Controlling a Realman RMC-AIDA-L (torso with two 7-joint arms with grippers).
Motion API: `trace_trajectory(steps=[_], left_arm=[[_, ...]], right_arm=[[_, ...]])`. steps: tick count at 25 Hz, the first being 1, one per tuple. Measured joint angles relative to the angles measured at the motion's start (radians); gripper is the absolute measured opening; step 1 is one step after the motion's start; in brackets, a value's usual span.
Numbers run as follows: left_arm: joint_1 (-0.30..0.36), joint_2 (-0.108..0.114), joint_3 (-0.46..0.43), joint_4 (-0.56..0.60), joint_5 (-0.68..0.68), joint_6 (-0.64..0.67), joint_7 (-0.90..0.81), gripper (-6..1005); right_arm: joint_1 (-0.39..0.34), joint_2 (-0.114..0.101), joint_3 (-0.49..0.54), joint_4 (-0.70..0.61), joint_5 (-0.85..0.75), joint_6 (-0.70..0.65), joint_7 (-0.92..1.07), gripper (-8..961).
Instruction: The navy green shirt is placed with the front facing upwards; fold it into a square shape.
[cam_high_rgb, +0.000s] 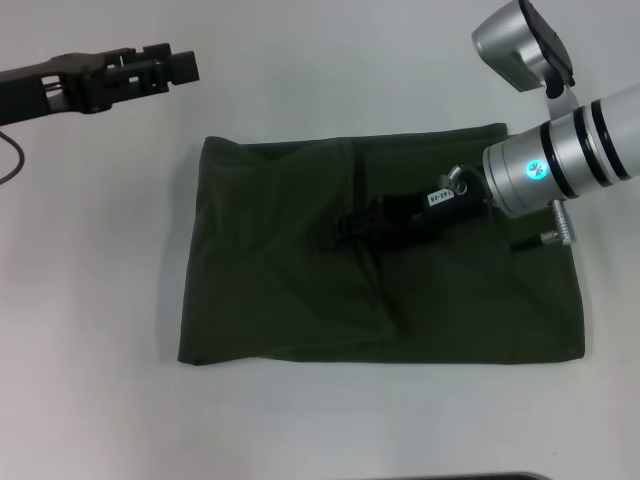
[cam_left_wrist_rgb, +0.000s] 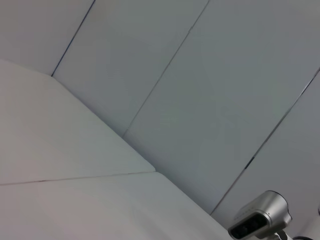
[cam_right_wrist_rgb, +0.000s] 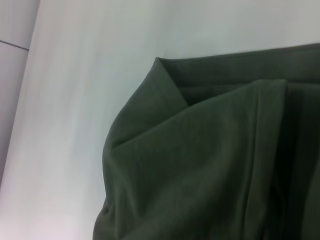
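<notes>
So the plain white tabletop (cam_high_rgb: 100, 300) has the dark olive-green cotton shirt (cam_high_rgb: 280, 300) lying flat in the middle, already down to a wide rectangle with the plain side up, the edge of a folded-over left flap running down it near the middle. The right arm's black claw (cam_high_rgb: 345, 232) is stretched out low over the centre of the cloth, and honestly I can't tell whether it's clenched or let go, it's just a dark lump against dark fabric. The left claw (cam_high_rgb: 160, 65) hangs well off the shirt at the far left, also can't tell its state. To me the next fold needs a clean pinch of one short edge, all layers together, carried straight across so corners meet and it comes out square, not skewed. Writing-wise: only a small white sticker (cam_high_rgb: 437, 196) on the right arm, too tiny to read; no print or neck label showing on the shirt.
</notes>
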Motion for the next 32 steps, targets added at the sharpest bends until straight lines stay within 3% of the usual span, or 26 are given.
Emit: trace_trajectory(steps=[29,32], left_arm=[[0.001,0.0,-0.025,0.0,-0.005,0.004,0.001,687],[0.002,0.0,-0.026,0.0,-0.006,0.003,0.0,687]], right_arm=[[0.038,0.01,-0.048,0.028,0.008,0.023,0.031,729],[0.038,0.009,-0.044,0.031,0.011,0.016,0.029,603]])
